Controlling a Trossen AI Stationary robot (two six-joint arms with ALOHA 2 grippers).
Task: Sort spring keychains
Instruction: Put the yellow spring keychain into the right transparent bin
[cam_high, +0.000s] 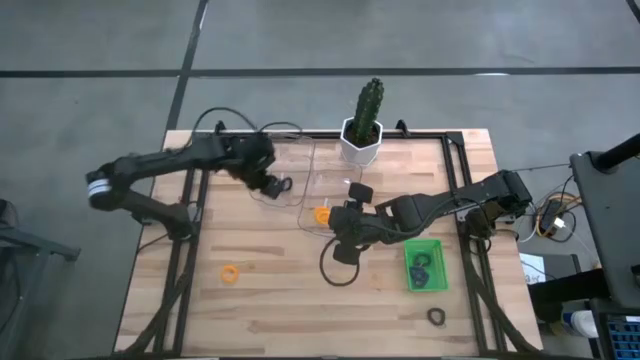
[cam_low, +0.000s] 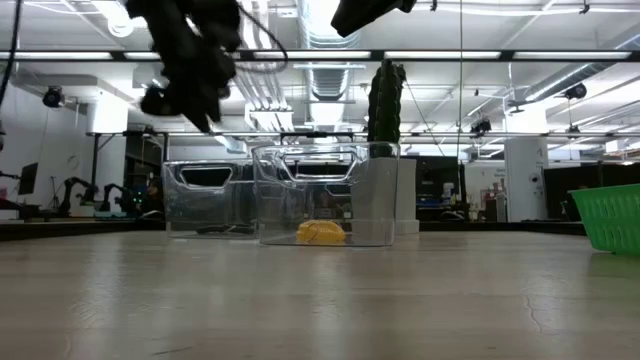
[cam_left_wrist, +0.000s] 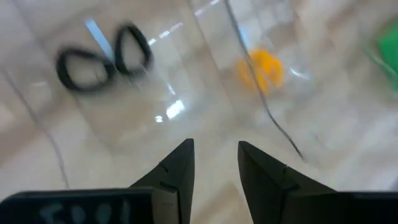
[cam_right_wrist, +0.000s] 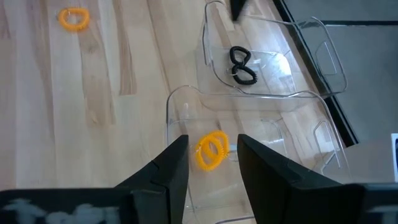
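The right gripper (cam_right_wrist: 208, 163) hangs with jaws spread and empty high above two orange spring keychains (cam_right_wrist: 212, 150) lying inside the clear bin (cam_right_wrist: 186, 106) nearer the green basket (cam_high: 424, 264). Beside that bin, away from the basket, a second clear bin (cam_right_wrist: 311, 46) holds two black keychains (cam_right_wrist: 242, 65); the left gripper (cam_left_wrist: 214, 163) hovers over them, its jaws parted with nothing between. Another orange keychain (cam_high: 230, 273) lies on the wooden table (cam_high: 270, 300), well apart from the bins. One black keychain (cam_high: 436, 317) lies near the basket.
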